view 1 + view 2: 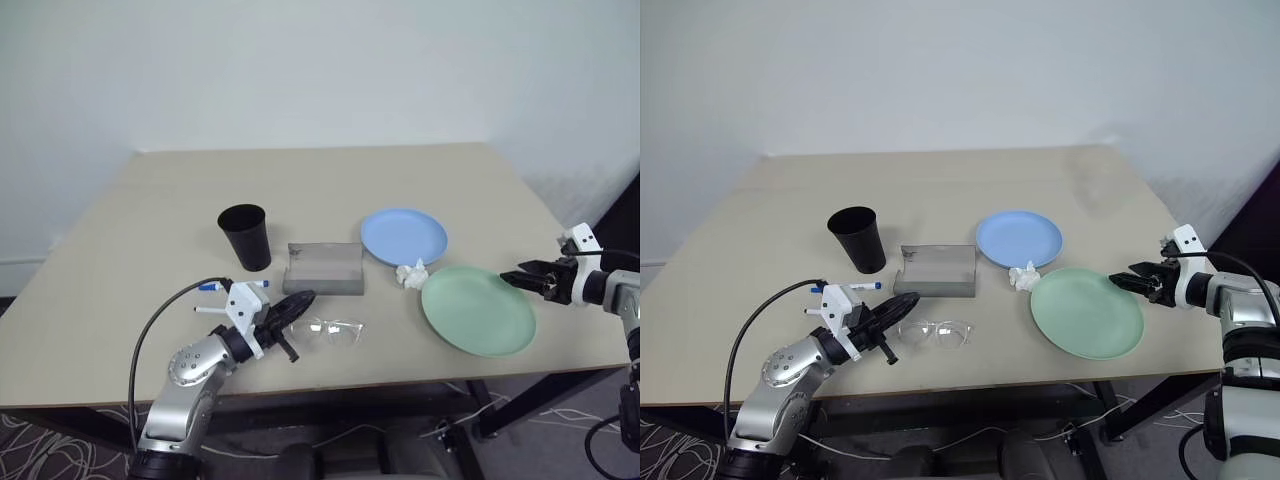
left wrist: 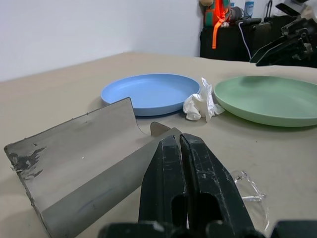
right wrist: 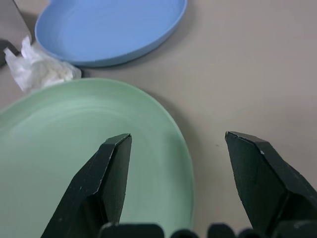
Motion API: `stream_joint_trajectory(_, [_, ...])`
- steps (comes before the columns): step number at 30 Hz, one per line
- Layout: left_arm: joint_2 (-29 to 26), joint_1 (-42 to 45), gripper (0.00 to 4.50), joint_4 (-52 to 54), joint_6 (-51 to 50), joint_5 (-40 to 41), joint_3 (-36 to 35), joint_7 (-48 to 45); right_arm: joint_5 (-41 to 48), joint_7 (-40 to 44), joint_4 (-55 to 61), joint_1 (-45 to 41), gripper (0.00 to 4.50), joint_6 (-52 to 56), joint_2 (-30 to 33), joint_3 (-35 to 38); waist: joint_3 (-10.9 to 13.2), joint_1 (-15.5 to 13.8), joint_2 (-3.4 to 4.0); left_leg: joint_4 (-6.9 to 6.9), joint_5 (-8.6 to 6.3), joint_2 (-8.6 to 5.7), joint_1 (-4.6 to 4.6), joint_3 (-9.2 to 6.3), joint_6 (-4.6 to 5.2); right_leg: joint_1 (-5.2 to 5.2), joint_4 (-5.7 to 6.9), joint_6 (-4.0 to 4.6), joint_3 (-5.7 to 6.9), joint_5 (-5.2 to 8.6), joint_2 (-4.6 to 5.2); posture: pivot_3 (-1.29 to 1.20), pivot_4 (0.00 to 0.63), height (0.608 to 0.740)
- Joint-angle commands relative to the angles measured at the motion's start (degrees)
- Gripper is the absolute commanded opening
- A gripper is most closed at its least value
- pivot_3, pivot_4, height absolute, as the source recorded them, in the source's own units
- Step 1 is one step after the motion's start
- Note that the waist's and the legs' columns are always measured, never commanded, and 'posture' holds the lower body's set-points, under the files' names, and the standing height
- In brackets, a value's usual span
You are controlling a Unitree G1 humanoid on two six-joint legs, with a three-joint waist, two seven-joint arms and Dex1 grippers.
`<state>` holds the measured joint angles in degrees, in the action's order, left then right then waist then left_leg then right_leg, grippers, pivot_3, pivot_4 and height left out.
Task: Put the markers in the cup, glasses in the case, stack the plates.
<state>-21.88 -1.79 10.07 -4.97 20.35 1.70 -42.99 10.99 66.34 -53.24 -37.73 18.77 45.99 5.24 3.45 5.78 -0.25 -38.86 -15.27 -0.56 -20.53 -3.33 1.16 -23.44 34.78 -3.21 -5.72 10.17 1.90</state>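
The black cup (image 1: 245, 236) stands upright left of centre. To its right lies the grey case (image 1: 325, 268), open and with nothing in it. The clear glasses (image 1: 336, 330) lie in front of the case. My left gripper (image 1: 306, 299) is shut with nothing in it, its tips just left of the glasses and close before the case (image 2: 89, 148). Blue-capped markers (image 1: 212, 287) lie behind its wrist, partly hidden. The blue plate (image 1: 403, 236) and the green plate (image 1: 478, 309) lie side by side. My right gripper (image 3: 178, 136) hovers open at the green plate's right rim.
A small white crumpled wad (image 1: 411, 273) lies between the two plates, next to the case's right end. The table's right edge (image 1: 590, 330) runs close to the green plate. A black cable loops from my left arm over the table's front edge.
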Motion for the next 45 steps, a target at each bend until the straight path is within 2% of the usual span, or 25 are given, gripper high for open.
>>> stream_joint_trajectory(1, [0.16,0.88,0.0,1.0,0.81,-0.07,0.02,-0.01,-1.03,1.43,-1.8,-2.3,3.27,0.54,0.88,-0.47,0.0,-0.02,0.0,0.01,0.0,0.0,0.0,-0.01,0.0,0.0,0.0,0.0,0.0,0.0,0.0,0.0,0.0,0.737])
stream_joint_trajectory(18, [0.21,0.41,0.0,1.39,0.86,-0.65,0.42,0.05,-3.97,1.26,-7.57,-3.31,3.27,0.34,-1.65,-1.78,-0.01,-0.01,0.02,0.01,0.0,-0.06,-0.01,0.01,0.02,0.0,0.01,0.0,-0.1,0.0,0.0,0.0,0.0,0.737])
stream_joint_trajectory(22, [0.23,0.66,0.0,1.15,0.96,-0.79,0.56,-0.04,-4.01,1.26,-8.36,-3.36,2.4,0.2,-1.65,-1.52,-0.01,-0.01,0.02,0.01,0.0,-0.06,-0.01,0.01,0.02,0.0,0.01,0.0,-0.1,-0.01,0.0,0.0,0.0,0.737])
stream_joint_trajectory(28, [0.25,1.11,0.0,0.65,1.08,-0.95,0.76,-0.2,-4.0,1.55,-8.82,-3.37,0.21,0.18,-1.81,-1.5,-0.01,0.03,0.02,0.01,0.0,-0.06,0.0,0.02,0.02,0.01,0.01,0.0,-0.12,0.0,0.0,0.0,0.0,0.737])
stream_joint_trajectory(29, [0.25,1.16,0.0,0.58,1.13,-0.98,0.82,-0.25,-4.02,1.82,-8.7,-3.3,0.03,0.22,-1.88,-1.54,-0.01,0.07,0.02,0.01,0.0,-0.06,0.0,0.02,0.02,0.01,0.01,0.0,-0.12,0.0,0.0,0.0,0.0,0.737])
stream_joint_trajectory(37, [0.33,1.67,0.0,-0.03,1.48,-1.22,1.11,-0.47,-2.41,5.75,-7.59,-4.05,0.03,1.21,-2.7,-0.55,-0.03,0.12,0.0,0.03,0.0,-0.05,0.02,0.03,0.02,0.02,0.02,0.0,-0.13,0.0,-0.01,0.0,0.0,0.737])
stream_joint_trajectory(41, [0.36,1.68,0.0,-0.02,1.51,-1.32,1.12,-0.47,1.78,12.32,-3.54,-4.57,0.03,5.3,-3.07,1.47,-0.02,0.11,0.02,0.05,0.0,-0.05,0.03,0.03,0.02,0.01,0.03,0.0,-0.13,-0.01,-0.02,0.0,0.0,0.737])
stream_joint_trajectory(45, [0.35,1.45,0.0,0.16,1.47,-1.36,1.17,-0.42,3.29,13.16,0.56,-5.05,0.03,7.21,-3.8,1.95,-0.02,0.01,0.04,0.02,0.0,-0.06,0.0,0.02,0.02,0.01,0.03,-0.01,-0.14,-0.01,-0.02,0.0,0.0,0.737])
